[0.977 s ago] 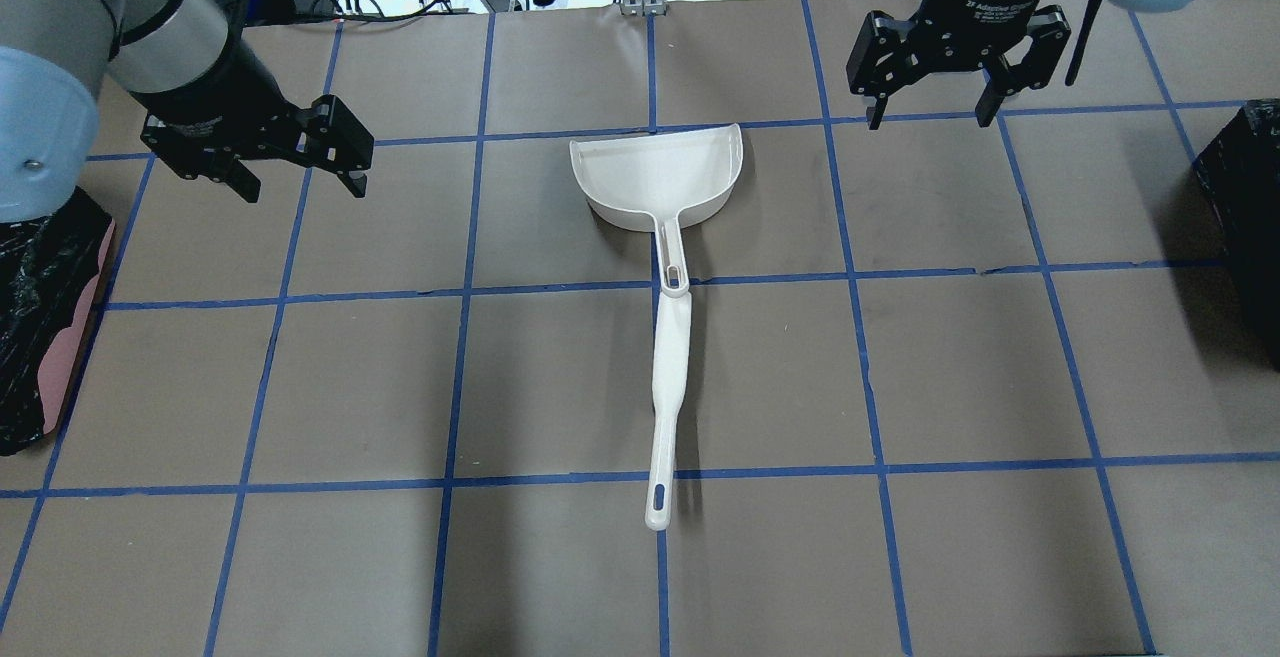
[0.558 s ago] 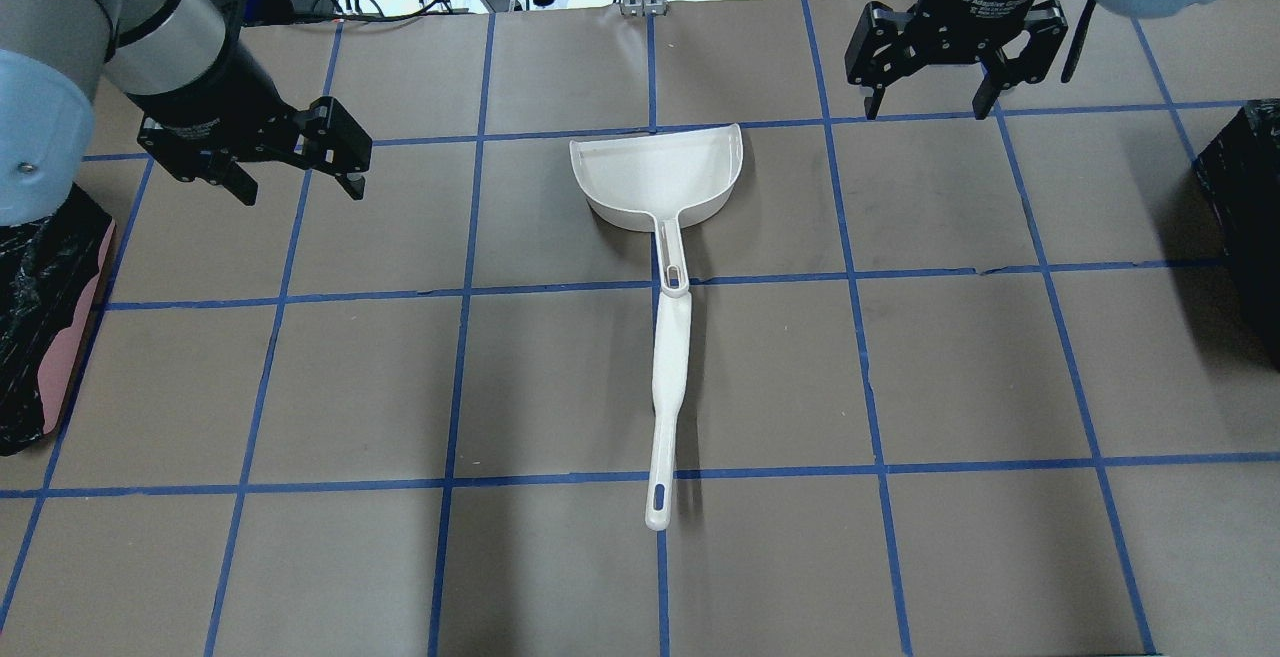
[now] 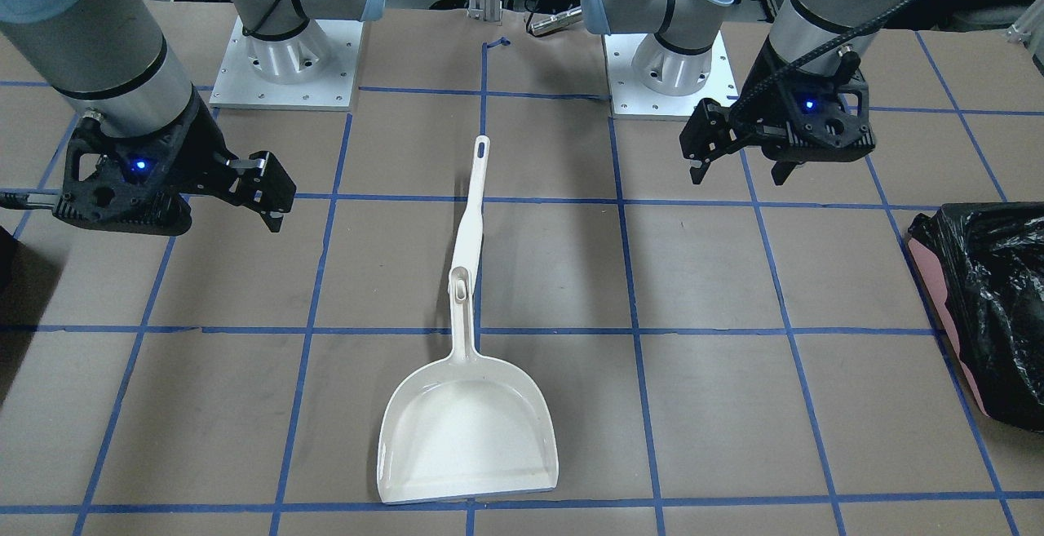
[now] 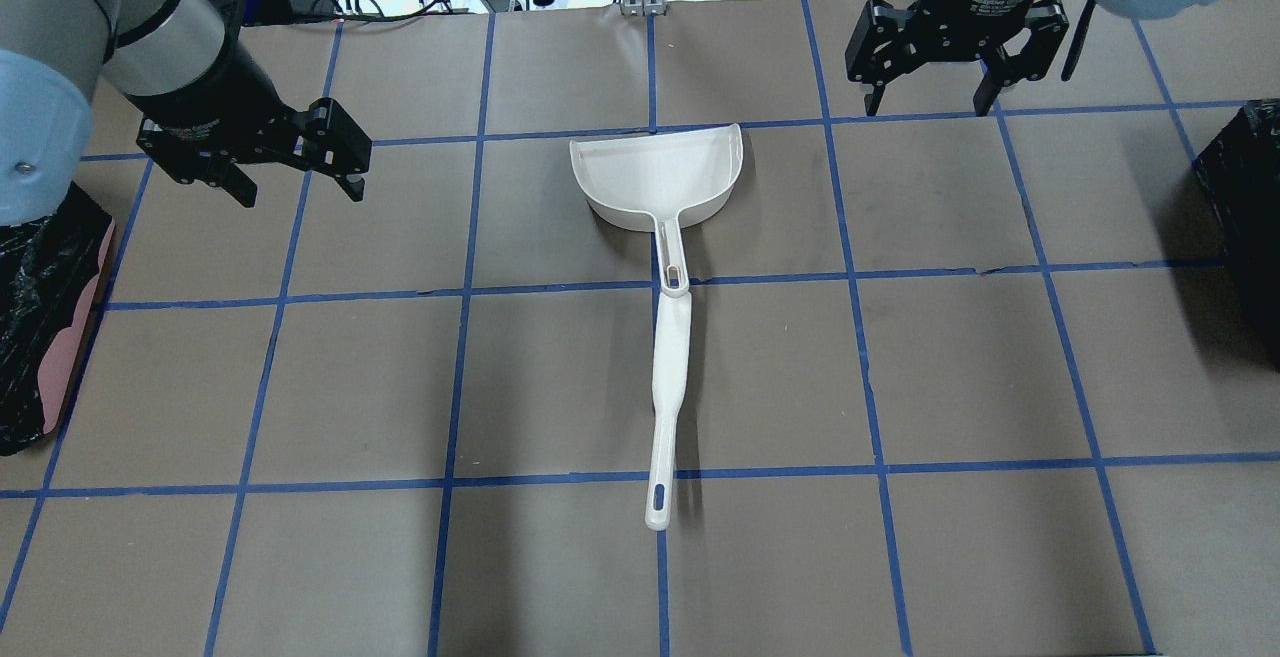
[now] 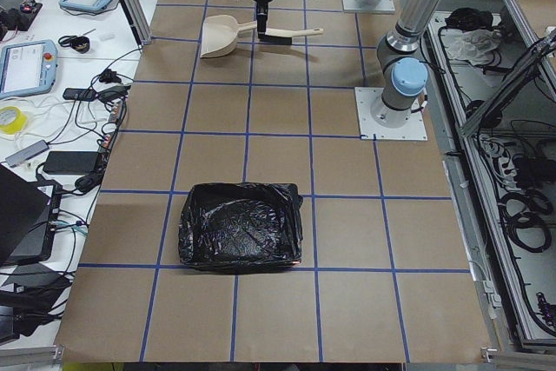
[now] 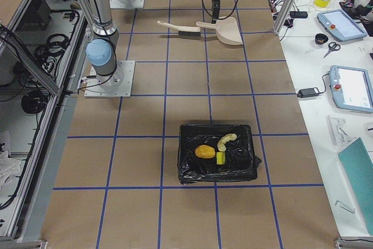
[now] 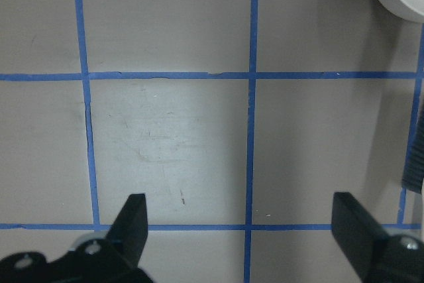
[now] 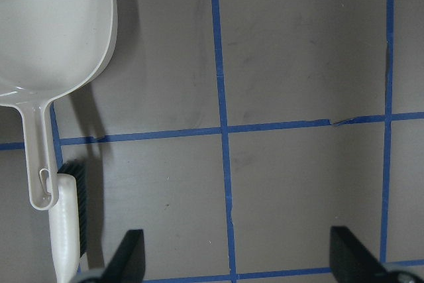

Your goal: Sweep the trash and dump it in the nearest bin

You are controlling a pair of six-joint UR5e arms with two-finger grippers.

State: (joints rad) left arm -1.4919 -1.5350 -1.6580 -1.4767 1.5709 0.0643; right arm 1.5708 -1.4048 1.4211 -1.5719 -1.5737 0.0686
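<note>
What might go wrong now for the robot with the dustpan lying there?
The left gripper and right gripper hang open on either side of the white dustpan; a low swing across might knock it. The brush lies against its handle, so a bump would likely shift both. The trash already sits in the black-lined bin, so little else seems at risk.

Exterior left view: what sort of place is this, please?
Most likely a robotics lab or test cell. A robot arm is bolted to a paper-covered table marked with a blue tape grid, and teach pendants and loose cables lie on the side bench.
</note>
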